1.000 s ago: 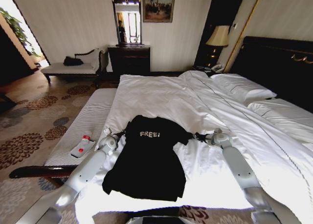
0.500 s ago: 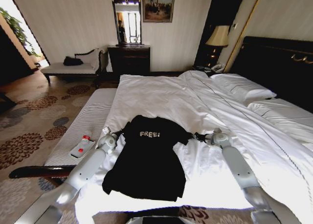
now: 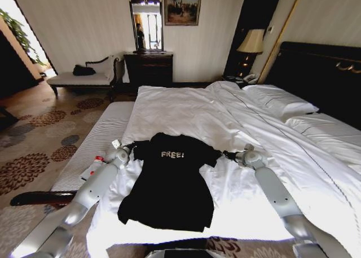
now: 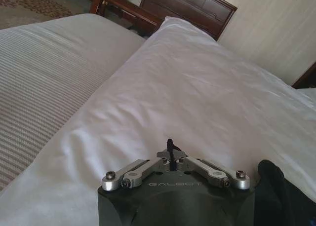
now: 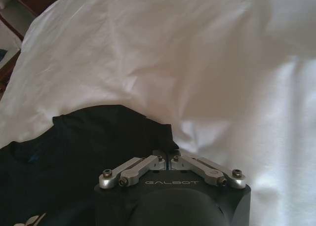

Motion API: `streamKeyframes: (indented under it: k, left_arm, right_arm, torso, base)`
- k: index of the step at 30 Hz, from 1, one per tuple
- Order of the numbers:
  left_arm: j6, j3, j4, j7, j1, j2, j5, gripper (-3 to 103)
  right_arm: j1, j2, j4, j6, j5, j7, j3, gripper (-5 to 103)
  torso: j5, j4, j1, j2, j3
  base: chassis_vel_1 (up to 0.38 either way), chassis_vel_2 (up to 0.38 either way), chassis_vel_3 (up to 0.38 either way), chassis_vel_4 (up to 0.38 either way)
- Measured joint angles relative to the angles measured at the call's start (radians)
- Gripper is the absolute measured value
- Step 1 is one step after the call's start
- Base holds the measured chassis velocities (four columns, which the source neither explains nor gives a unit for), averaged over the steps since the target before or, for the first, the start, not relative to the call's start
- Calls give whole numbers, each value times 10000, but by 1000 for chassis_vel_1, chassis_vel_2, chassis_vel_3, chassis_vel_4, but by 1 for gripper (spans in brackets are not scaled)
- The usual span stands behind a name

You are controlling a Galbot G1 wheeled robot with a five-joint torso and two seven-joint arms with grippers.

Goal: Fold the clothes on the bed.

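From the head view, the black shirt (image 3: 171,182) lies chest-up on the near part of the bed (image 3: 186,109), its white lettering facing the ceiling. Compared with a second ago, the left gripper (image 3: 131,148) has drawn outward and slightly up the bed, taking the left sleeve with it, so the shoulder line now stretches wider and flatter. The right gripper (image 3: 230,155) sits where it was, at the tip of the right sleeve. This looks like the spreading step before any fold; the lower hem lies fairly flat and straight.

In the left wrist view, the left gripper (image 4: 170,152) has its fingers drawn together on a thin dark sliver of cloth, with white sheet ahead of it. More of the shirt (image 4: 284,196) shows as a dark mass just beside the gripper body.

In the right wrist view, the right gripper (image 5: 165,154) is pinched closed on the sleeve edge. The shirt (image 5: 84,152) spreads away from it to one side, and the bed (image 5: 237,88) fills the rest, creased but bare.
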Motion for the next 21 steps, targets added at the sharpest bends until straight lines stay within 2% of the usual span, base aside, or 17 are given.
streamKeyframes:
  k: [7, 21]
  left_arm:
    - [-48, -95, 81, 25, -132, 90, 16, 1]
    - [-74, -323, -166, 60, 108, 635, -62, 1]
  right_arm:
    - [399, -20, -116, 0, -101, -58, -470, 1]
    - [524, -48, -308, 0, -230, -128, -724, 1]
  torso:
    - [-1, -1, 1, 0, 0]
    - [-1, -1, 0, 0, 0]
  base:
    - [0, 0, 0, 0]
    - [0, 0, 0, 0]
